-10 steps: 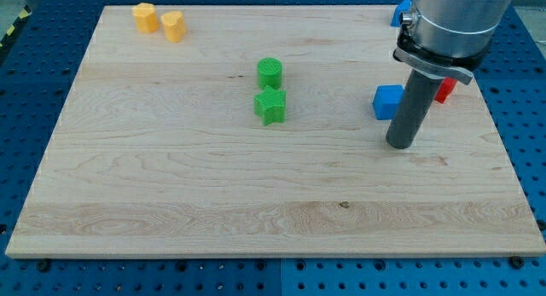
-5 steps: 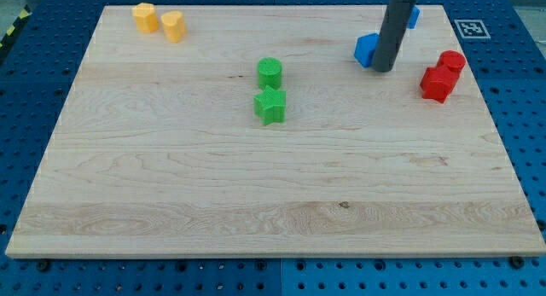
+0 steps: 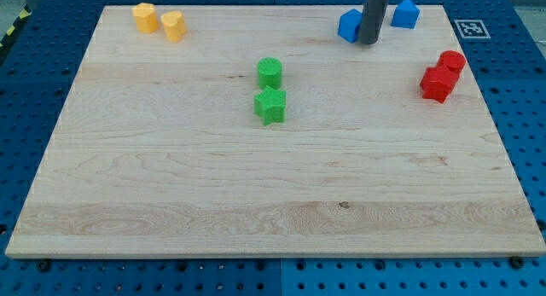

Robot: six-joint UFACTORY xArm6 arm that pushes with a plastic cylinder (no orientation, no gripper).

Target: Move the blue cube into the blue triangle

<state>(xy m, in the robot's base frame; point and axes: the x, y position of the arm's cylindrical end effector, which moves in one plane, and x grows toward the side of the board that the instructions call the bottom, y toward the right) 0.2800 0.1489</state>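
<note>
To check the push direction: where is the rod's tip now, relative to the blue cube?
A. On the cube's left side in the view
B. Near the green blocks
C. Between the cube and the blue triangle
C: my tip stands between the blue cube and the blue triangle.

Bright even overhead light, soft faint shadows under blocks, sharp focus, no glare

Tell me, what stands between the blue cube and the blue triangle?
In the camera view, only my tip stands between blue cube and blue triangle.
</note>
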